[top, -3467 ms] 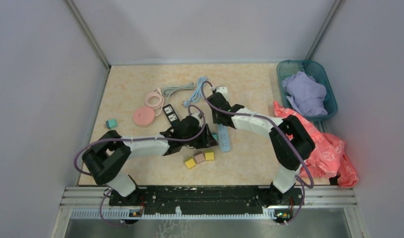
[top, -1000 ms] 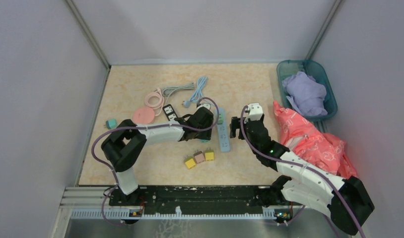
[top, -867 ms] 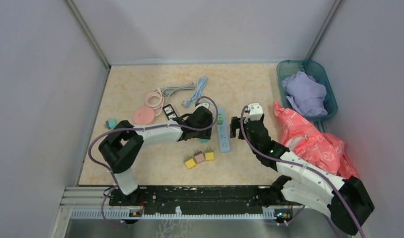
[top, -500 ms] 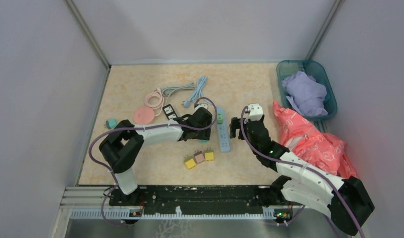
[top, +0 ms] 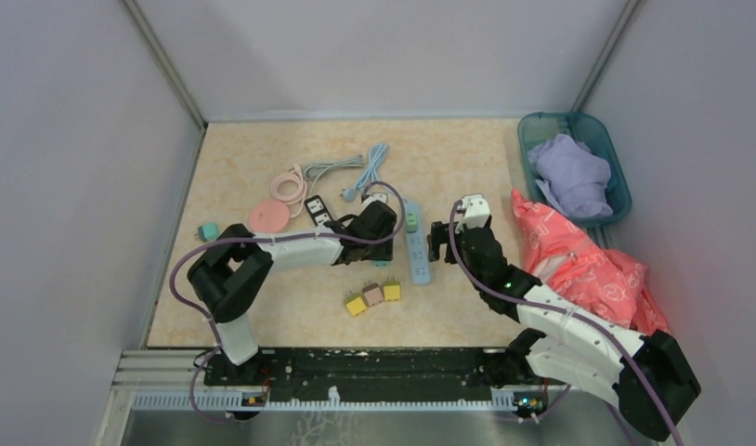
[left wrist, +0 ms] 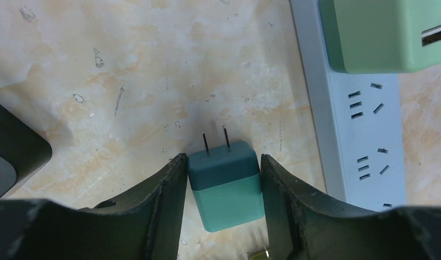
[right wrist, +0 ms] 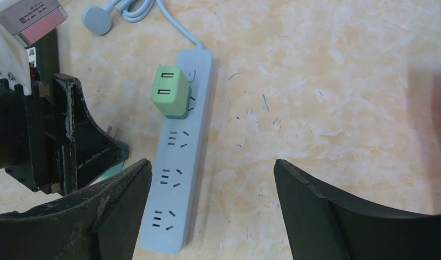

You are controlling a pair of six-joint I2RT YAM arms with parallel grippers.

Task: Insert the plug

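Now the left gripper (left wrist: 222, 162) is no longer down by the small coloured cubes (top: 373, 295), where it was a few seconds ago. It sits further up the bench (top: 467, 158), just left of the power strip (right wrist: 177, 195), and barely shifts over the last second. Its fingers press both sides of the teal plug (left wrist: 225, 187), so it looks clamped on it. The plug lies flat on the bench, prongs pointing away.

The right gripper (right wrist: 212, 162) is no longer stretched over the strip's far end. It hangs beside the strip's right edge, fingers wide apart and holding nothing.

I judge the pick is nearly made. Lifting, turning the prongs down and meeting a free socket below the green adapter (right wrist: 170, 92) remain.

The bench is beige, marbled and scuffed. Pale lilac walls close it in on three sides. A teal basket (top: 616, 167) of purple cloth (top: 569, 177) and a pink cloth (top: 588, 265) crowd the right.
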